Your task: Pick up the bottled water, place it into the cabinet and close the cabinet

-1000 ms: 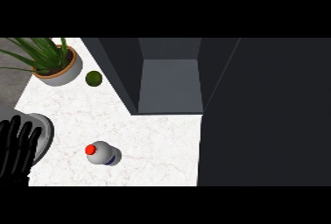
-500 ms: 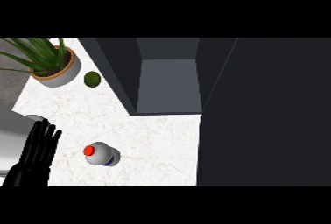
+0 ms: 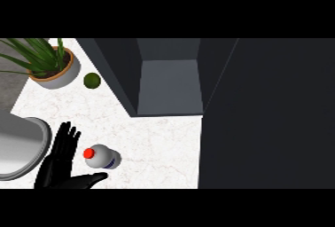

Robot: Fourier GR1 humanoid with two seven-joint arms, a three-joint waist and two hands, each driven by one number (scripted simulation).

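The bottled water (image 3: 103, 157) stands upright on the white marble counter (image 3: 157, 142), seen from above: a pale body with a red cap. My left hand (image 3: 57, 167) is just left of it, open, fingers straight and pointing away from me, thumb stretched out below the bottle. Whether hand and bottle touch is unclear. The dark cabinet (image 3: 169, 84) stands open beyond the bottle, its grey inside bare. A wide dark panel (image 3: 268, 111), apparently the cabinet's door, fills the right side. My right hand shows nowhere.
A potted plant (image 3: 53, 71) stands at the back left with a small green fruit (image 3: 91, 80) beside it. A steel sink (image 3: 18, 146) lies at the left edge, right behind my left hand.
My left hand has moved right from over the sink to the bottle's side, and its thumb now reaches under the bottle. The bottle has not moved.
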